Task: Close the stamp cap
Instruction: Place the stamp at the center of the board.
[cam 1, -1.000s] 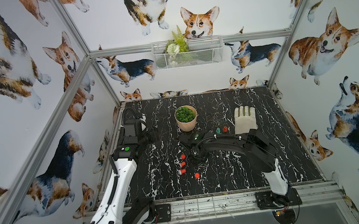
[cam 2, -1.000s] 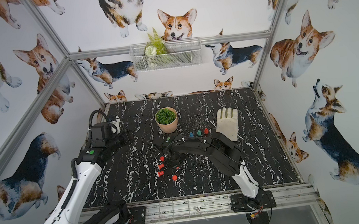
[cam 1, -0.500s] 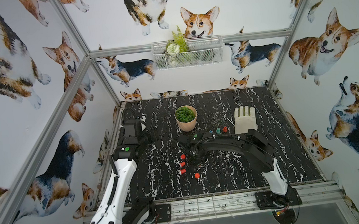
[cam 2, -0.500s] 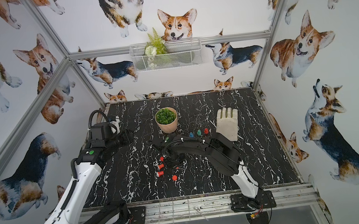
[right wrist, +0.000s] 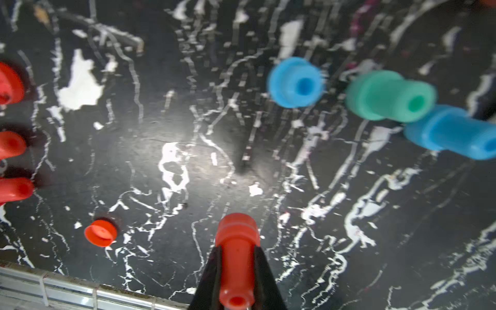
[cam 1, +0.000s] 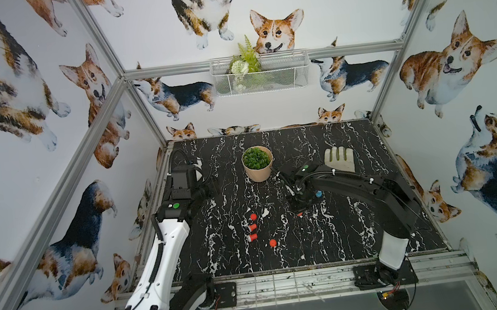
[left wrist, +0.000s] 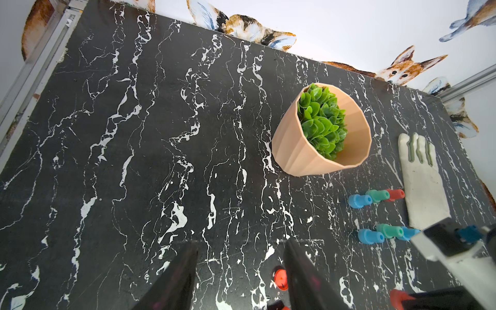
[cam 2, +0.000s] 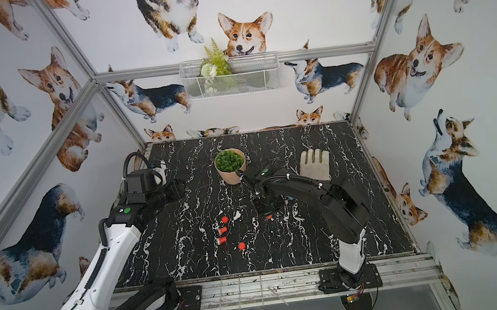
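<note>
My right gripper (right wrist: pixel 237 261) is shut on a red stamp (right wrist: pixel 237 241), held just above the table with its wide end pointing down. In both top views that gripper (cam 1: pixel 300 210) (cam 2: pixel 268 214) hangs right of the table's middle. A small loose red cap (right wrist: pixel 100 233) (cam 1: pixel 272 243) lies on the marble nearer the front edge. Three more red stamps (cam 1: pixel 251 227) (cam 2: pixel 222 230) stand in a short column left of it. My left gripper (left wrist: pixel 241 257) (cam 1: pixel 209 186) is open over the left side of the table, with nothing between its fingers.
Blue and green stamps (right wrist: pixel 295 81) (left wrist: pixel 370 236) lie in two rows beside the right arm, with a red stamp (left wrist: pixel 394 193) in the far row. A tan pot with a green plant (cam 1: pixel 257 163) and a white glove-shaped slab (cam 1: pixel 338 159) stand at the back.
My right arm has swung to the right, away from the column of red stamps, with the red stamp in its grip. It now covers most of the coloured stamps. The left arm has not moved.
</note>
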### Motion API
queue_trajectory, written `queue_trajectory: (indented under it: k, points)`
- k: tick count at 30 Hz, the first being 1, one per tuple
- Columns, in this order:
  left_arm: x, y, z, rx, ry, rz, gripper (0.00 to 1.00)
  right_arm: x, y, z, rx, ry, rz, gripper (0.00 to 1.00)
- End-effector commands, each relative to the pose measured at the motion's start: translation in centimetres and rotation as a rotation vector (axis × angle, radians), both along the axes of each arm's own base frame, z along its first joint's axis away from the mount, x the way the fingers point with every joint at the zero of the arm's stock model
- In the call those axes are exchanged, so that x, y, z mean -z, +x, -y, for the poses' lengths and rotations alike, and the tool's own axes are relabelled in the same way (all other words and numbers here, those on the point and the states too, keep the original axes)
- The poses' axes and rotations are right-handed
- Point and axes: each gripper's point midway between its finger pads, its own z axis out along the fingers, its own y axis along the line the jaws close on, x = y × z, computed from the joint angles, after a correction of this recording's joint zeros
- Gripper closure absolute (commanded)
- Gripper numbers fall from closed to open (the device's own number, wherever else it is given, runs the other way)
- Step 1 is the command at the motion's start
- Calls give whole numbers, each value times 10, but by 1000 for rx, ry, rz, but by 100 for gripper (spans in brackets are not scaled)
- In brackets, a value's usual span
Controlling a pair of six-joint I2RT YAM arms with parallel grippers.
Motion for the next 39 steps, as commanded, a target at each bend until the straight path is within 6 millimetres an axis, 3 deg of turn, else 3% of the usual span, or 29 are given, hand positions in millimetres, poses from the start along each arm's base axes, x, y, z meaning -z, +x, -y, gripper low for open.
queue_trajectory:
  k: [1, 6, 11, 23, 28, 39]
  points:
    - [-5, 4, -1, 2, 13, 25, 44, 1, 6, 34, 42, -23, -7, 100]
    - [-4, 4, -1, 1, 12, 23, 44, 13, 17, 68, 123, -14, -18, 100]
    - [-3, 4, -2, -1, 13, 20, 44, 27, 26, 86, 169, -15, -22, 96]
    - [-2, 3, -3, -4, 20, 21, 44, 44, 44, 99, 177, -95, 22, 89]
    - [-2, 4, -3, -5, 20, 21, 44, 54, 40, 99, 179, -91, -4, 85]
    - [-3, 4, -3, -5, 17, 21, 44, 58, 36, 98, 184, -84, -25, 66]
